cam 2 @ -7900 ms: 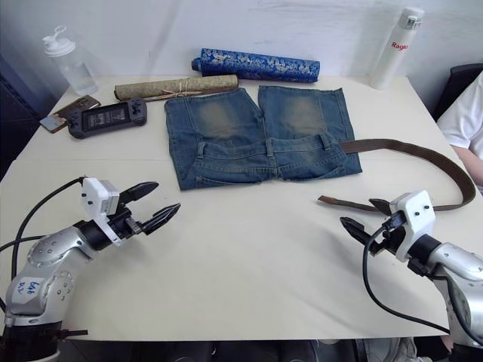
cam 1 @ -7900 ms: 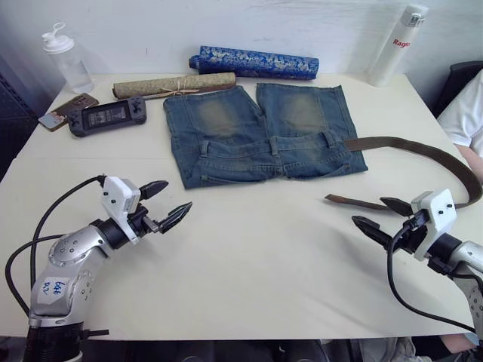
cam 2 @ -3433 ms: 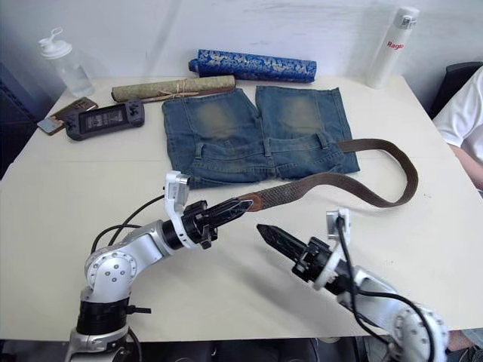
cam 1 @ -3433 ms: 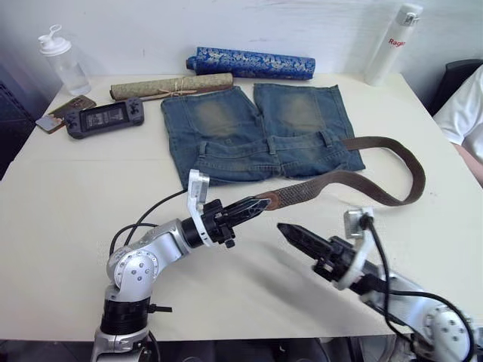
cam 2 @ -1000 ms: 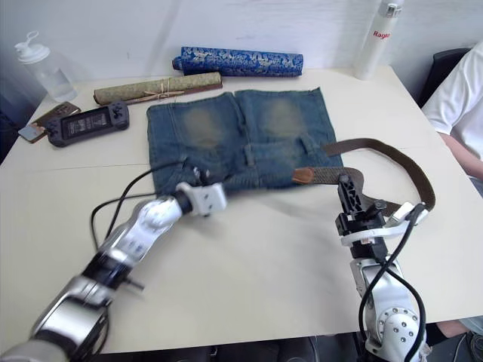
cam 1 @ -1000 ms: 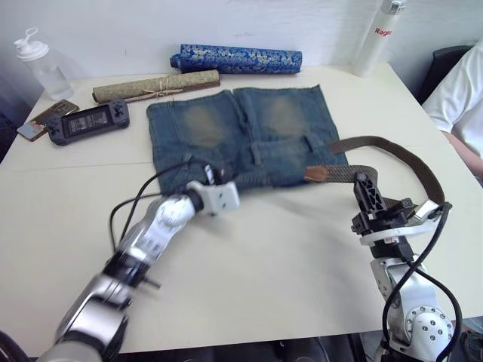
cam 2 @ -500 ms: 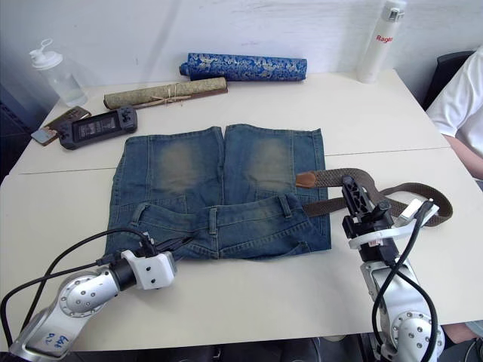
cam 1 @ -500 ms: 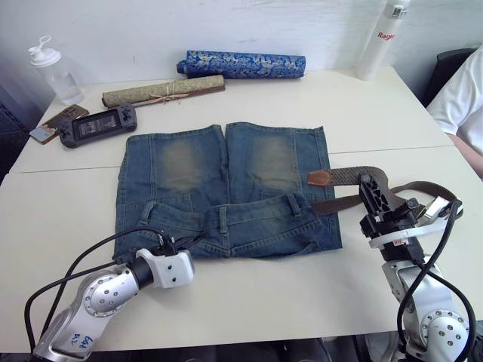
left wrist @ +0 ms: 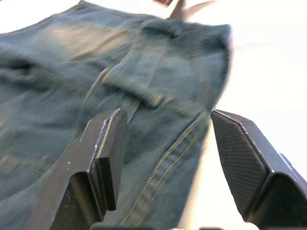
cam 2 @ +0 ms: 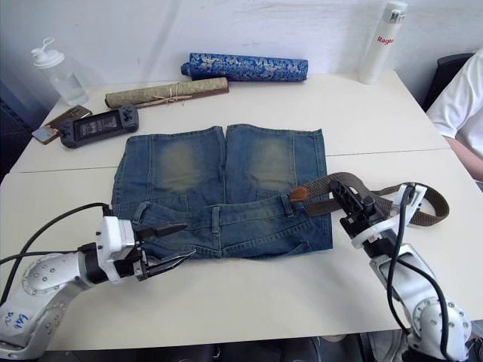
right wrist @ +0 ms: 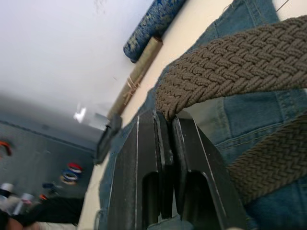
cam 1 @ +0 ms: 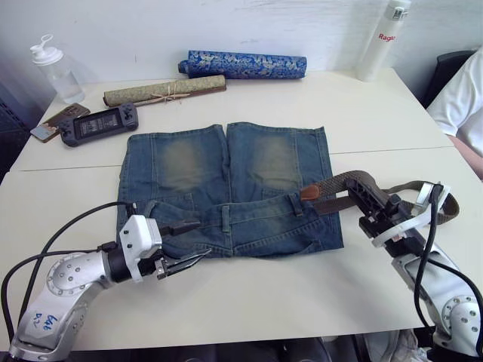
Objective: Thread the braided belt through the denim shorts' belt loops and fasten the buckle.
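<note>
White table: left gripper jaws spread; right gripper jaws pinching braided belt.

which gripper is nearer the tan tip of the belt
Right. The right gripper is clamped on the braided belt just beside its tan tip. The left gripper, jaws open, sits at the denim shorts' near-left waistband corner.
</note>
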Controlling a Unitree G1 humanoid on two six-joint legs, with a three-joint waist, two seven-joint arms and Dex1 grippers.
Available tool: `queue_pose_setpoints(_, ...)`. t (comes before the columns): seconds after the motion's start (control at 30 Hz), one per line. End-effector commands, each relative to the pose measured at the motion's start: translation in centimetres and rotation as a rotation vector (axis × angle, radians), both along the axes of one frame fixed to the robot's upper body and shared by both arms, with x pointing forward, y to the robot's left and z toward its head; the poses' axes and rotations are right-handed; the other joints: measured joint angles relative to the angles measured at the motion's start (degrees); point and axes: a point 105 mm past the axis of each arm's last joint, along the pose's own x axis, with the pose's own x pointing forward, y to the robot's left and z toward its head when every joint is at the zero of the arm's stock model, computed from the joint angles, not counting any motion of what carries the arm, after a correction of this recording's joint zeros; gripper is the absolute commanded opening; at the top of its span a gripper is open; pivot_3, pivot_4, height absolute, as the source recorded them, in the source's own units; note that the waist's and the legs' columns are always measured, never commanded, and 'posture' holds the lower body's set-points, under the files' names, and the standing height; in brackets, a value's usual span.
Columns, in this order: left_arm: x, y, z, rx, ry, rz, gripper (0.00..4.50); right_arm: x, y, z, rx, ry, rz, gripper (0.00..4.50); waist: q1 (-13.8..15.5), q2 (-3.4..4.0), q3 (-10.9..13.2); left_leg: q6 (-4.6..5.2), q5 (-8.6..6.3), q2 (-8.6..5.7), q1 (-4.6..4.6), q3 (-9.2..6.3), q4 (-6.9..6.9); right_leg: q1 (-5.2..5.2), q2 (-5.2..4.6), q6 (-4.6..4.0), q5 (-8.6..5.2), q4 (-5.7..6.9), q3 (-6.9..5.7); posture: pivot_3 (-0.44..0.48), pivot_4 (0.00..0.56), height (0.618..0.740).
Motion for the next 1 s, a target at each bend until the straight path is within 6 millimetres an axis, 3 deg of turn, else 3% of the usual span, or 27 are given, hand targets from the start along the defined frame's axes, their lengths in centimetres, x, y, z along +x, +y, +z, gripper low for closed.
queue_pose_setpoints(0.03, -0.3, -0.8, 1.9, -0.026, -0.033, -0.069, 3.09, 0.2, 0.0, 0.4, -0.107, -0.006, 0.014, 0.0, 0.05, -0.01, 0.01, 0.0, 0.0, 0.0, 0.0, 0.0, 0.0, 0.0, 0.01, 0.0, 0.0, 0.0, 0.0, 0.0, 0.15, 0.645)
queue_pose_setpoints(0.23, 0.6, -1.4, 2.1, -0.03, -0.035, -0.065, 3.09, 0.2, -0.1, -0.1, -0.185, 0.006, 0.013, 0.0, -0.04, -0.04, 0.02, 0.0, 0.0, 0.0, 0.0, 0.01, 0.0, 0.01, 0.01, 0.01, 0.01, -0.01, 0.0, 0.0, 0.15, 0.645)
queue_pose_setpoints(0.53, 1.1, -2.3, 2.0, -0.02, -0.056, -0.063, 3.09, 0.8, 2.5, -1.2, -0.286, 0.021, 0.071, 0.0, -0.05, -0.09, 0.05, 0.0, 0.0, 0.0, 0.0, 0.0, -0.01, 0.01, 0.02, 0.01, 0.01, -0.02, 0.0, 0.0, 0.15, 0.645)
queue_pose_setpoints(0.77, 1.9, -3.7, 1.4, 0.012, -0.103, -0.064, 3.09, 1.8, 4.8, -3.3, -0.234, 0.108, 0.12, 0.0, -0.04, -0.1, 0.05, 0.01, 0.0, 0.0, -0.01, 0.0, -0.02, -0.01, 0.03, 0.01, 0.01, -0.02, 0.0, 0.0, 0.15, 0.645)
queue_pose_setpoints(0.87, 3.0, -4.7, 1.1, 0.051, -0.182, -0.033, 3.09, 1.9, 5.4, -4.5, -0.079, 0.214, 0.165, 0.0, -0.06, -0.15, 0.07, 0.01, 0.0, 0.0, -0.02, 0.0, 0.01, 0.0, 0.03, 0.01, 0.01, -0.02, 0.0, 0.0, 0.15, 0.645)
queue_pose_setpoints(1.0, 4.8, -5.7, 0.9, 0.148, -0.403, 0.032, 3.09, 2.4, 4.9, -5.8, 0.103, 0.327, 0.185, 0.0, -0.13, -0.22, 0.04, 0.02, -0.01, 0.0, -0.01, 0.0, 0.03, -0.01, 0.03, 0.01, 0.01, 0.05, 0.0, 0.0, 0.15, 0.645)
